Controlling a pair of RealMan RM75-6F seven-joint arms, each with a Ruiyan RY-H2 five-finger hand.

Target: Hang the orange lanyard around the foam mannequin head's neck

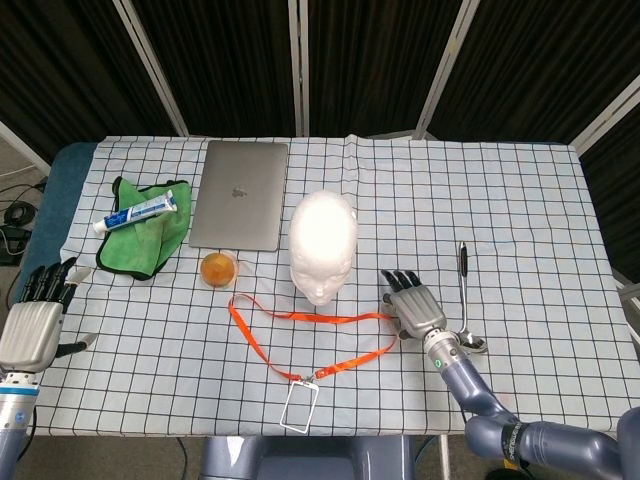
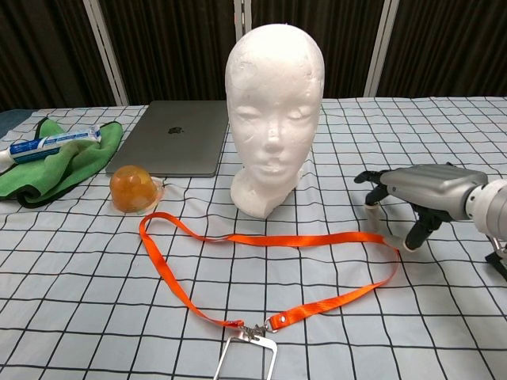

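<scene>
Head view: I see the orange lanyard (image 1: 318, 344) lying flat in a loop on the checked bench (image 1: 520, 220), at 6 o'clock from the foam mannequin head (image 1: 322, 240), which stands upright mid-bench. A clear badge holder (image 1: 298, 407) is clipped on at the loop's 6 o'clock end. My right hand (image 1: 412, 305) hovers palm down, fingers spread and grasping nothing, just at the loop's 3 o'clock edge. My left hand (image 1: 36, 320) hangs off the bench's 9 o'clock edge, fingers apart, nothing in it. Laptop (image 1: 240, 194) closed at 10 o'clock from the head; green cloth (image 1: 143, 240) with a toothpaste tube (image 1: 137, 212) on it at 9 o'clock; orange ball (image 1: 218, 268) beside the head's base. A spoon (image 1: 464, 300) lies at 3 o'clock of my right hand.

Chest view: lanyard (image 2: 269, 265) lies at the head's (image 2: 273, 111) base. Right hand (image 2: 416, 190) with fingertips (image 2: 371, 209) pointing down at the strap's 3 o'clock bend; contact I cannot tell. Left hand not shown here.
</scene>
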